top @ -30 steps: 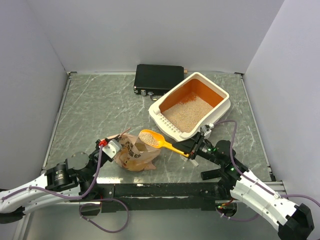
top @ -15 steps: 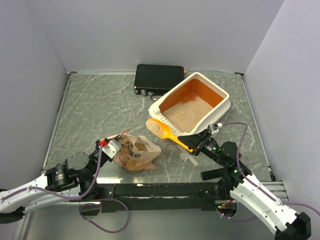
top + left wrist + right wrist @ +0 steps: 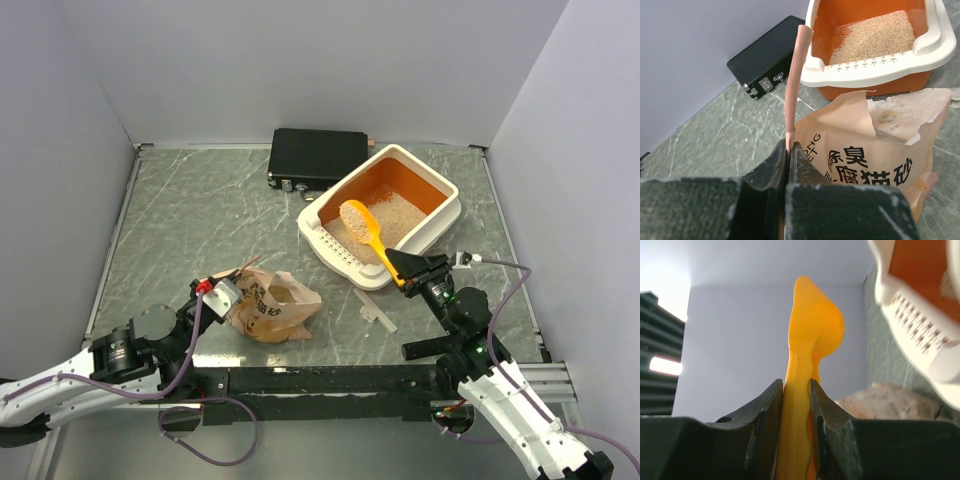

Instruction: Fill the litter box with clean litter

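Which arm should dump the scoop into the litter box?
Right. The right gripper holds the scoop over the litter box; the left gripper is by the bag, pinching its strip.

Soft, even light is falling on the litter box, throwing only faint shadows beside it. In the right wrist view the box is blurring badly, and white glare is burning out far left of it.

Grey-green marbled table, carrying 4 things: litter box right of centre, black case behind, paper bag near front, pale strip between.
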Action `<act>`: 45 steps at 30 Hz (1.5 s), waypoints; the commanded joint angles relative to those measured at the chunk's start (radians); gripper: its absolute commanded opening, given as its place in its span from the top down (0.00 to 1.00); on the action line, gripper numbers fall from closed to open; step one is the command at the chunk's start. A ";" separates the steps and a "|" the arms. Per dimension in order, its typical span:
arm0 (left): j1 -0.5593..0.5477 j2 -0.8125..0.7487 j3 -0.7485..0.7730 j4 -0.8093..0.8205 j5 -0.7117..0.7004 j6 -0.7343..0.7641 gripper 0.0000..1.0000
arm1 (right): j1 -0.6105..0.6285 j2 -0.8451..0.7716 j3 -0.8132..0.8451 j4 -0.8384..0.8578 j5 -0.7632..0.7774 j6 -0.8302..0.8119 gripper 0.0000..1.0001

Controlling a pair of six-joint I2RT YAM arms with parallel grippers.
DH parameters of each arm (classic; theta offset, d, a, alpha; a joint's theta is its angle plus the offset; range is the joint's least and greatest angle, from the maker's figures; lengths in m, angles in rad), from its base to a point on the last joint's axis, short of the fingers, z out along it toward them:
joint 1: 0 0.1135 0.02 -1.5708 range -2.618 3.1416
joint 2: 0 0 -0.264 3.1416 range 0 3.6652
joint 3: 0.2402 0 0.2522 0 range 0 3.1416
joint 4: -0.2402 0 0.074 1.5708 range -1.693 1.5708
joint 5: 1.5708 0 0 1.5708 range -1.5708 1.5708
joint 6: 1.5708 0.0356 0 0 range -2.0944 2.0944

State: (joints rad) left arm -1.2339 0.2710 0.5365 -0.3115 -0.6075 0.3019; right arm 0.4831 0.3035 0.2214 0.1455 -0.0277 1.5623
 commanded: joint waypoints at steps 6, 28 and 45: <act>0.004 -0.038 0.003 0.092 -0.020 -0.007 0.99 | -0.014 0.057 0.045 -0.009 0.251 -0.134 1.00; 0.005 0.053 0.019 0.080 -0.078 -0.012 0.99 | -0.012 0.736 0.755 -0.587 0.293 -1.048 1.00; 0.007 0.085 0.040 0.057 -0.110 -0.035 0.99 | 0.133 0.922 1.119 -0.904 0.460 -1.273 1.00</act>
State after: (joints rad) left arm -1.2308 0.3653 0.5388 -0.2745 -0.6800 0.2905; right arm 0.5957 1.2171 1.2755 -0.6758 0.3962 0.2981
